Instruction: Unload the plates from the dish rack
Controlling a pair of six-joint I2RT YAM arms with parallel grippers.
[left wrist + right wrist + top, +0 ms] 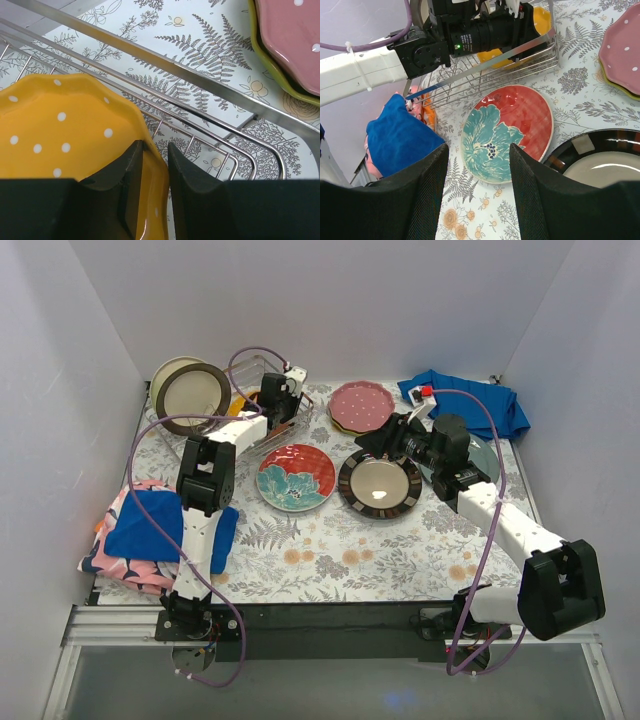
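Observation:
The silver wire dish rack (262, 422) stands at the back left. An orange dotted plate (55, 135) stands in the dish rack (200, 107). My left gripper (155, 160) is shut on its scalloped rim, one finger on each face. On the table lie a teal-red floral plate (296, 477), a dark-rimmed glossy plate (380, 485) and a pink scalloped plate (360, 405) stacked on a green one. My right gripper (479, 190) hangs open and empty high over the back left edge of the dark-rimmed plate. A grey-teal plate (482, 455) shows under the right arm.
Two cream plates (190, 398), one brown-rimmed, stand tilted at the rack's left end by the wall. A blue cloth (470, 405) lies at the back right. Another blue cloth (150, 530) sits on patterned fabric at the left. Walls close three sides.

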